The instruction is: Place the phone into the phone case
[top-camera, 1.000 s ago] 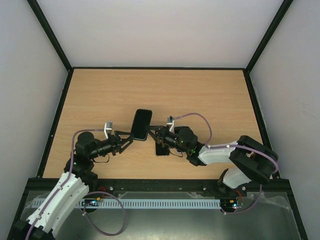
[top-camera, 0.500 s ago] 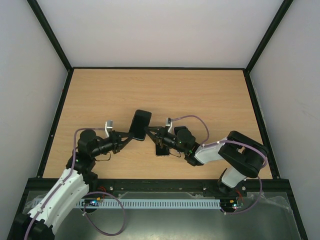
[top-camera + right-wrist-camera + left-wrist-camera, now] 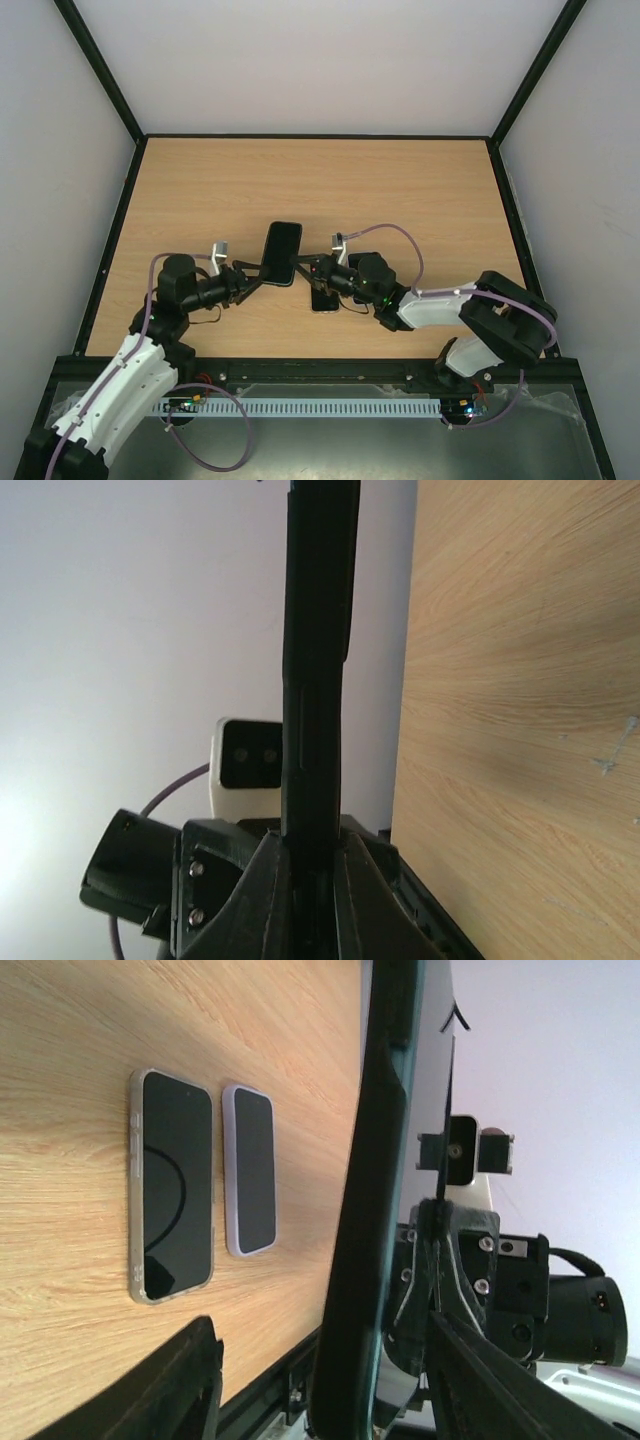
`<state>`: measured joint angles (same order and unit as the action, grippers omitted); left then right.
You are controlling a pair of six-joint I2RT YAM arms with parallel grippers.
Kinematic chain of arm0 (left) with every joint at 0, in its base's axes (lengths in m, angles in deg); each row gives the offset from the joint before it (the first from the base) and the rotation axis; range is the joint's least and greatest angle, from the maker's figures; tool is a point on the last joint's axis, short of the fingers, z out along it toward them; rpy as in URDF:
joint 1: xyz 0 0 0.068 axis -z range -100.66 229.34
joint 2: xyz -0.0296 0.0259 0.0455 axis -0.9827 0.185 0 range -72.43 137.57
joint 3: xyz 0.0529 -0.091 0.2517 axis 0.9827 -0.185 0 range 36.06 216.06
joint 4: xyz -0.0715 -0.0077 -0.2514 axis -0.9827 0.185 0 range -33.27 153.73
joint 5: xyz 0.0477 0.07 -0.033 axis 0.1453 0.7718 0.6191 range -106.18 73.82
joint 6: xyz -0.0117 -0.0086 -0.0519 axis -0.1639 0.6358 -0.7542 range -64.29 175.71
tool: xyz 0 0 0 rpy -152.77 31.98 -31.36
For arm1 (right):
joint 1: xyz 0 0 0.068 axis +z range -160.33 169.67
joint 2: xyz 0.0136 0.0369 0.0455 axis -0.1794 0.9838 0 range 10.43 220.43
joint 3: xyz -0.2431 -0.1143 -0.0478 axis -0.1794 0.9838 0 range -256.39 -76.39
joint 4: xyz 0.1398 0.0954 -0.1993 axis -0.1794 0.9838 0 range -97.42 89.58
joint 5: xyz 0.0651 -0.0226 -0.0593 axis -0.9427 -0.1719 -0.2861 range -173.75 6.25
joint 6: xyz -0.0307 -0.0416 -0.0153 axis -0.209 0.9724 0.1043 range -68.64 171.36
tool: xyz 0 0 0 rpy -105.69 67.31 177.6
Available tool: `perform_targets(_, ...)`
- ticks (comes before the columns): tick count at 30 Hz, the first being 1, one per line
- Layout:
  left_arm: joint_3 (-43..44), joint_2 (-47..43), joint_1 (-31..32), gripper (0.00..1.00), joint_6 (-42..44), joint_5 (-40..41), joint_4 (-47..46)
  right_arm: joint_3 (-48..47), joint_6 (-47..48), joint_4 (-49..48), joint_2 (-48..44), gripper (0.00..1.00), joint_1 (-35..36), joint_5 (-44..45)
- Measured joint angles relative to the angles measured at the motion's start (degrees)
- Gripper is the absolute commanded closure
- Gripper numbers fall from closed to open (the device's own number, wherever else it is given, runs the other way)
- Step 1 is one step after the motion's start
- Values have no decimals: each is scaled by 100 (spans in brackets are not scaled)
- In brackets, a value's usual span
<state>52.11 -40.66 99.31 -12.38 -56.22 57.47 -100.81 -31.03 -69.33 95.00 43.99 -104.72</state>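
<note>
Black case [image 3: 283,252] hangs roughly flat above the tabletop [image 3: 400,190], held up between your two arms. Your right jaws are clamped tight on one end of it, just as they were a second ago, and the case has barely shifted.

The change is on your left. Those jaws pinched shut for an instant and have come apart again. They now stand open astride the case's other end without gripping it. I read that as a re-grip that didn't take, or a nudge to square the case. Either way, only your right arm carries it now.

Neither phone on the table is held. The larger phone [image 3: 172,1185] with the pale rim and the smaller lilac phone [image 3: 250,1170] lie flat, side by side, under your right arm. A third phone is already in the case, at least partly, so the fitting is under way.
</note>
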Motion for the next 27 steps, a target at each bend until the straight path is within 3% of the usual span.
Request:
perform_targets(3, 9, -59, 0, 41, 184, -24, 2, -15, 214, 118, -177, 98, -7, -258)
perform_targets(6, 9, -66, 0, 46, 284, -107, -109, -44, 376, 212, -293, 97, -11, -584)
perform_targets(15, 68, -2, 0, 88, 310, -365, -619, -155, 745, 592, -501, 91, -17, -1145)
perform_targets(19, 48, -72, 0, 97, 101, -437, -946, -175, 763, 662, -542, 78, -57, -1167)
perform_targets(24, -35, -107, 0, 98, -66, -391, -1054, -173, 702, 645, -553, 53, -42, -1167)
perform_targets(27, -55, -68, 0, 98, -103, -323, -1058, -125, 608, 590, -553, 46, -9, -1167)
